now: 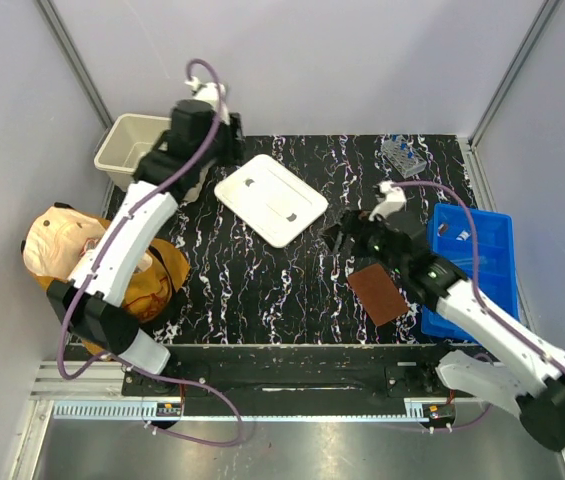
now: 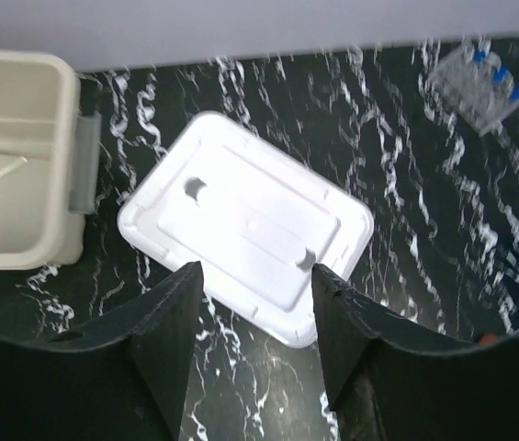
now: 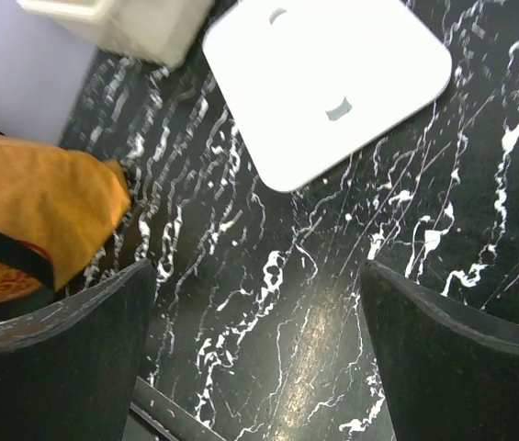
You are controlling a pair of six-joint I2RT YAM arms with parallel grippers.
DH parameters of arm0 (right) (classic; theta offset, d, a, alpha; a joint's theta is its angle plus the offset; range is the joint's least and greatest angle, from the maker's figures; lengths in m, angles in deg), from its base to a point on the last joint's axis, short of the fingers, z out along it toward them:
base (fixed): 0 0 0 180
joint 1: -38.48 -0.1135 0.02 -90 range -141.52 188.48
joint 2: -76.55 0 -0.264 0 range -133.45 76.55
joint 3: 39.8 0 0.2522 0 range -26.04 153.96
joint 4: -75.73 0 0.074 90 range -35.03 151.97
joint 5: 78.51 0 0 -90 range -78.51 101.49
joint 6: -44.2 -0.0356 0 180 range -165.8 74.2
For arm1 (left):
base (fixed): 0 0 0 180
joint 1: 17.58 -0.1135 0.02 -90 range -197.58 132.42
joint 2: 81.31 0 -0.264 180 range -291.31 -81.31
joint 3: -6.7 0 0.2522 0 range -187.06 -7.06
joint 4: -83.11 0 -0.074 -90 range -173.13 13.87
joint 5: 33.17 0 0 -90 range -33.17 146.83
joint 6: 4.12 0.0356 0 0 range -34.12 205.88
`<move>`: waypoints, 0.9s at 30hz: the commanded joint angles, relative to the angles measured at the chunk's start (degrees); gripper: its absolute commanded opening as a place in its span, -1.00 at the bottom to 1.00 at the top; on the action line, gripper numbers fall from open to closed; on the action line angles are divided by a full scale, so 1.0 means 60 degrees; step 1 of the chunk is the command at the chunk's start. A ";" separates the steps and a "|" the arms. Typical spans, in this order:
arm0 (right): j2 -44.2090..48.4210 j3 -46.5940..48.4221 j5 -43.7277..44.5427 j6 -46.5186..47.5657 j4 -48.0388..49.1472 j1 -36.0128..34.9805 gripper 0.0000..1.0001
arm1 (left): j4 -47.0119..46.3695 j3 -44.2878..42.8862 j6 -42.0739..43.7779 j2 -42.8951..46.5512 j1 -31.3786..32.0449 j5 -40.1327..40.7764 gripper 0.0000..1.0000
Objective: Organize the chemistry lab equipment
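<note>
Two pairs: left jaws at 11 o'clock, right jaws at 3 o'clock, both spread, empty
Tube rack (image 1: 403, 153): 1 o'clock on desk
Thin rods (image 2: 2, 171): in beige bin (image 1: 112, 160), 10 o'clock
Next grasp: likely white tray's rim; straddle it squarely, close gently

White-shelled left arm (image 1: 127, 235) and right arm (image 1: 484, 318) with black joints, purple cable (image 1: 200, 68) looping behind each wrist, broad black fingers (image 2: 163, 349)
</note>
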 commanded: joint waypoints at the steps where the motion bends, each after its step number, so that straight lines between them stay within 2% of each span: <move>1: 0.2017 -0.0572 0.0974 0.0054 -0.0212 -0.0048 0.92 | 0.0083 0.0427 0.0740 -0.0535 0.1189 0.1450 0.11; 7: 0.4303 -0.1363 0.1591 -0.0122 -0.0578 -0.0047 0.93 | -0.0122 0.0604 0.0872 -0.2086 0.2289 0.1365 0.15; 16: 0.5931 -0.1467 0.1942 -0.0108 -0.1662 -0.0048 0.91 | 0.0127 -0.0466 0.1034 -0.4900 0.2920 0.0779 0.13; 27: 0.6913 -0.1569 0.2411 0.0039 -0.1926 -0.0033 0.91 | -0.0678 -0.0144 0.1605 -0.5619 0.3594 0.1027 0.08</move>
